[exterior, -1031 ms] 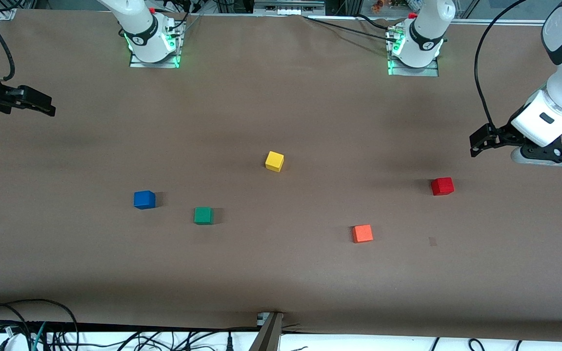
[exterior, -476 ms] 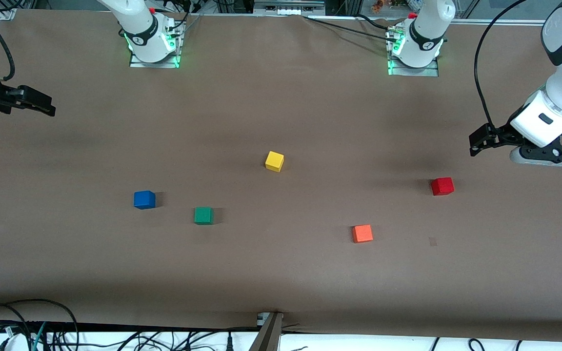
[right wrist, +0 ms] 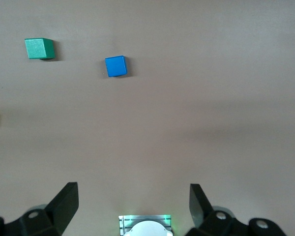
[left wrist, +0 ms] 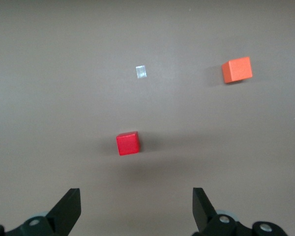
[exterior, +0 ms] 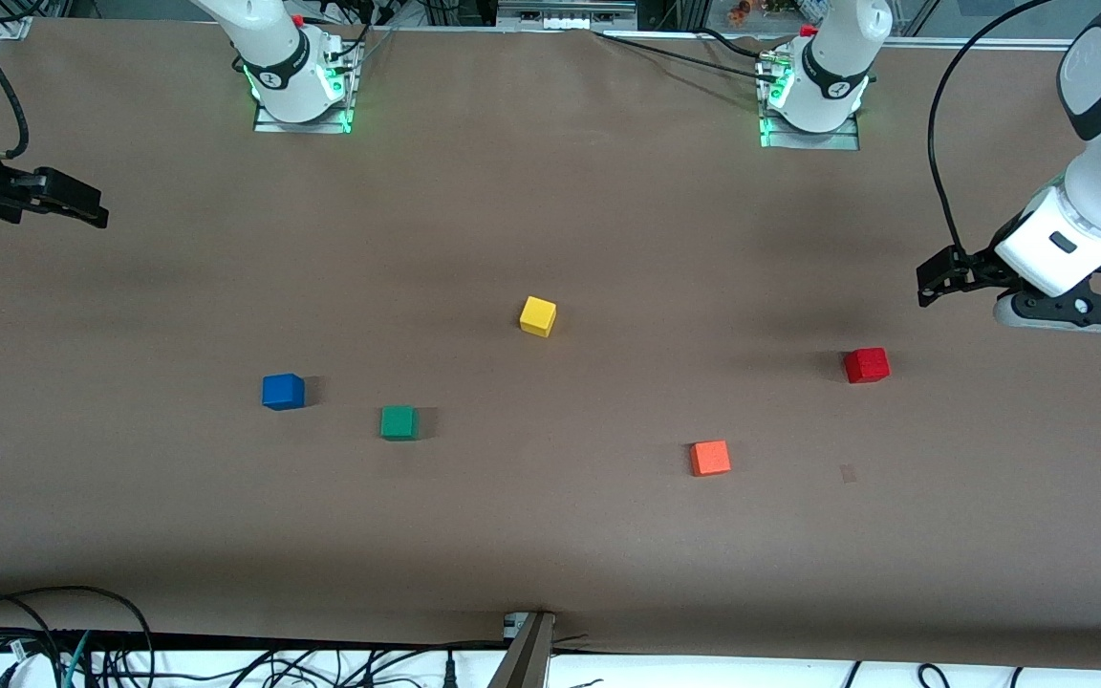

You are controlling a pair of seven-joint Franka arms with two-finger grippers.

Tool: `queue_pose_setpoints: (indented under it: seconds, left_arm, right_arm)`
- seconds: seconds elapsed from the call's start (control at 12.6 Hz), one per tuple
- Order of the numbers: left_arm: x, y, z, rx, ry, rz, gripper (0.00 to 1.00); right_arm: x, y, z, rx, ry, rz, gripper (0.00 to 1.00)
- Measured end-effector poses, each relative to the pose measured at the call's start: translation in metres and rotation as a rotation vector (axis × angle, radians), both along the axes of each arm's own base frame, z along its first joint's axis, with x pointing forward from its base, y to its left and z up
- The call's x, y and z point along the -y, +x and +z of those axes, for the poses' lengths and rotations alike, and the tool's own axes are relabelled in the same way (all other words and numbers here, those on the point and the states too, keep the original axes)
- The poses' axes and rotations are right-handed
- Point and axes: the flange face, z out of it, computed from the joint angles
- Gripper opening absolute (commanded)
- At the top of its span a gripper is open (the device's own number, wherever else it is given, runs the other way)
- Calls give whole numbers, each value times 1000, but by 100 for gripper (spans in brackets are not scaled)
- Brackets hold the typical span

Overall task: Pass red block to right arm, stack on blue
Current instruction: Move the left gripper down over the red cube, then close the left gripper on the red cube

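The red block (exterior: pixel 866 365) lies on the brown table toward the left arm's end; in the left wrist view the red block (left wrist: pixel 128 143) is a short way ahead of the fingers. My left gripper (exterior: pixel 935 279) hangs open over bare table beside it, holding nothing (left wrist: pixel 135 199). The blue cube (exterior: pixel 283 392) rests toward the right arm's end, and the blue cube (right wrist: pixel 116 66) also shows in the right wrist view. My right gripper (exterior: pixel 82 205) waits open over the table's edge at that end, with nothing between its fingers (right wrist: pixel 132 194).
A green cube (exterior: pixel 399 421) sits beside the blue one, a yellow cube (exterior: pixel 538 315) mid-table, and an orange-red cube (exterior: pixel 709 458) nearer the camera than the red block. Both arm bases (exterior: pixel 300 91) (exterior: pixel 810 96) stand at the back. Cables run along the front edge.
The left arm's wrist has shifted a little, carrying its open gripper slightly toward the middle of the table. The right arm and all cubes have stayed put.
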Motion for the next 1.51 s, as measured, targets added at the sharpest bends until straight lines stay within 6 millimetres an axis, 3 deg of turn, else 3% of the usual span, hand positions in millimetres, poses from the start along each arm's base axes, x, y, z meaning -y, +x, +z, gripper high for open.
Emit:
queue_pose_setpoints:
  seconds: [0.56,0.87,1.27,1.51]
  left_arm:
    - [-34,23,-97,-127,-1,44,100]
    - [-36,32,-177,-110,-4,41,100]
    - [-50,25,-262,-31,-9,58,100]
    - [-54,17,-294,-14,19,26,100]
  right_arm:
    - [0,0,0,1,0,0,100]
    - [0,0,0,0,0,0,100]
    - [1,0,0,1,0,-1,100]
    - [1,0,0,1,0,-1,100]
